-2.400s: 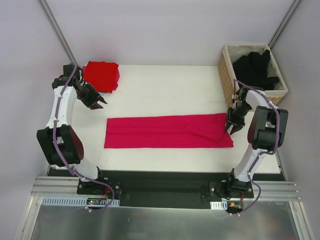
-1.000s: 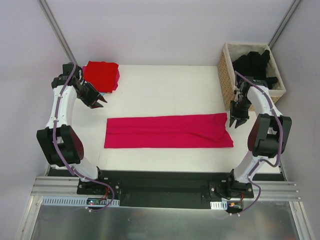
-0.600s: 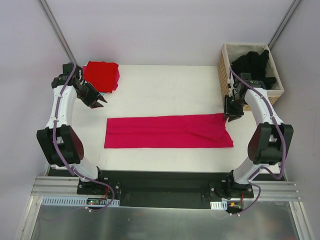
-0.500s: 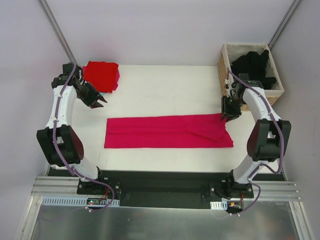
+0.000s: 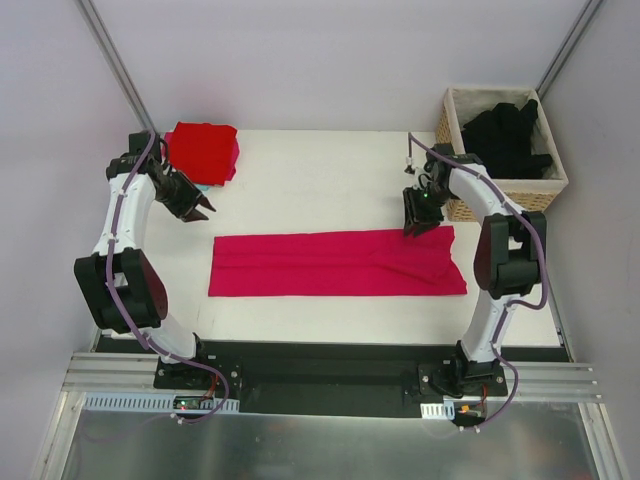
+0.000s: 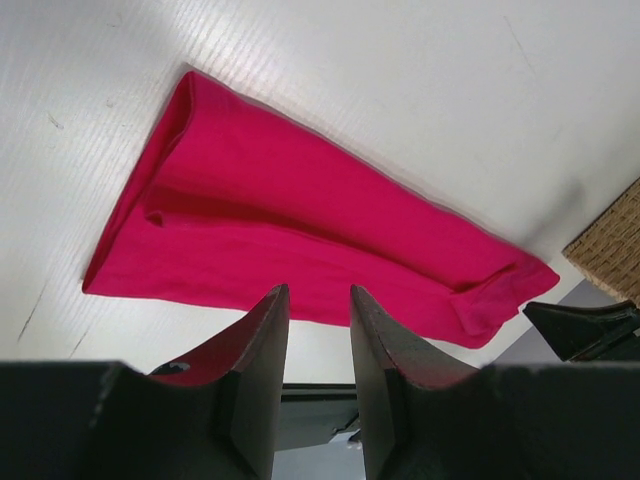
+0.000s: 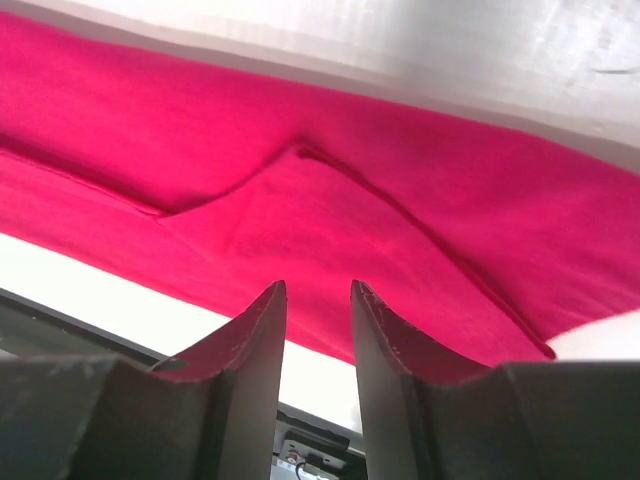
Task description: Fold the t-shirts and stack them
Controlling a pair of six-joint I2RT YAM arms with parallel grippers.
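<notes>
My right end effector point(image 5: 413, 228) has just swung from off the right-hand end of the magenta t-shirt point(image 5: 335, 264) round to its far edge, and it now hangs over the far right corner. I take that as lining up to lift that end for the next fold. Its jaws stand a little apart with nothing between them, and the wrist view shows pink cloth and a folded-in sleeve flap directly beneath. I can't tell from here whether the tips touch the fabric yet. The shirt lies flat as a long band across the middle of the counter point(image 5: 330, 170). My left end effector point(image 5: 203, 208) has barely moved. It is also slightly open and empty, poised beyond the shirt's far left corner, just beside the folded red t-shirt point(image 5: 203, 150). The black t-shirts point(image 5: 505, 135) wait in the basket point(image 5: 452, 130).
</notes>
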